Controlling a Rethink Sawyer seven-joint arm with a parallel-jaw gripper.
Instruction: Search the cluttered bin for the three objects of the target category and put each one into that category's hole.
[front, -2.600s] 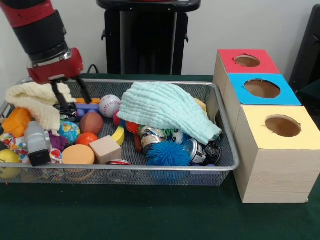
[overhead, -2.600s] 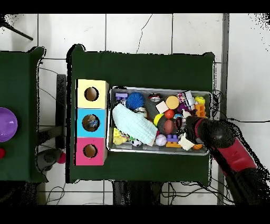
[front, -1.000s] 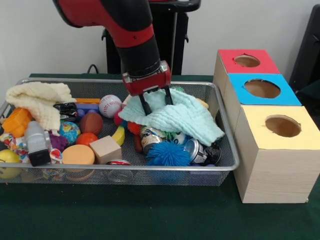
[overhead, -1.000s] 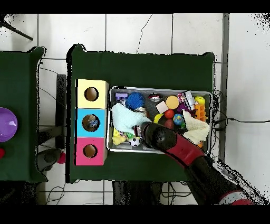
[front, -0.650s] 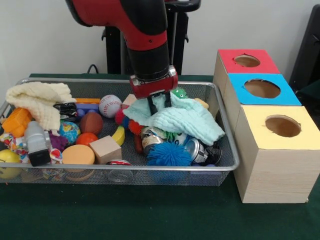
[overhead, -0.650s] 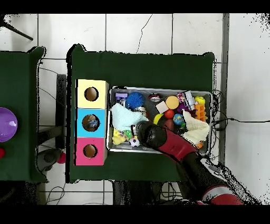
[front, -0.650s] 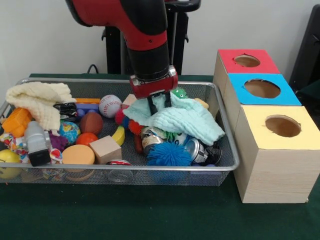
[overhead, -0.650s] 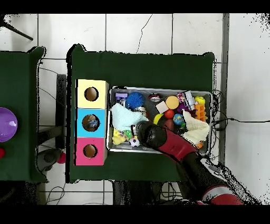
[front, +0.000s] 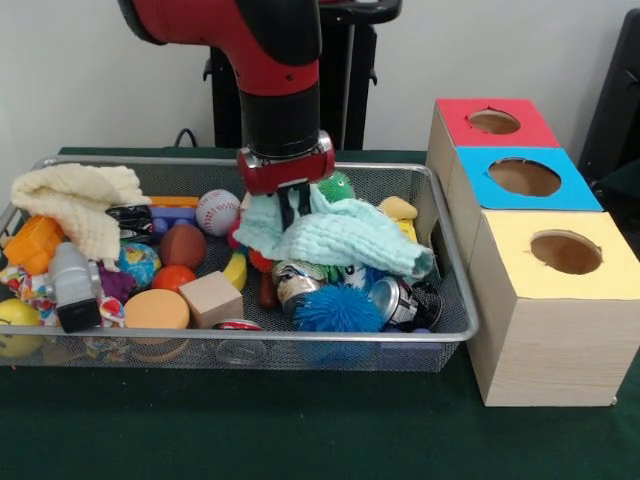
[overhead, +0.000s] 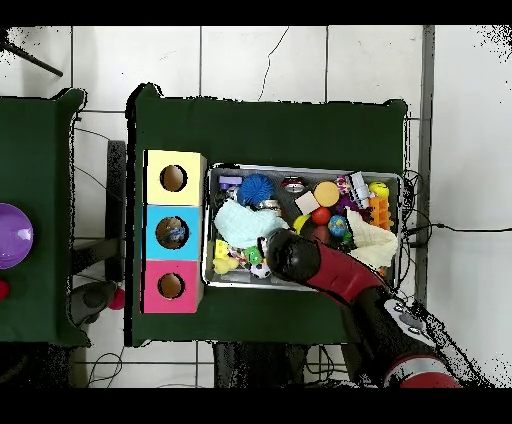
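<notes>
My gripper (front: 291, 212) hangs over the middle of the wire bin (front: 300, 336), shut on a bunched fold of the mint green cloth (front: 345, 240). The cloth is pinched at its left end and drapes down to the right over cans (front: 299, 283) and a blue spiky ball (front: 337, 308). A green toy (front: 336, 187) and a yellow piece (front: 398, 208) show behind it. In the overhead view the arm (overhead: 320, 268) hides the gripper, and the cloth (overhead: 238, 224) lies at the bin's box end.
Red (front: 520, 130), blue (front: 575, 195) and yellow (front: 545, 330) hole boxes stand right of the bin. The bin's left half holds a cream cloth (front: 75, 205), baseball (front: 218, 210), brown ball (front: 182, 245), orange ball (front: 173, 277), wooden cube (front: 211, 298) and orange disc (front: 157, 310).
The arm swung from the bin's left end to the mint cloth, shut on it, and pulled it left, uncovering the green toy and yellow piece.
</notes>
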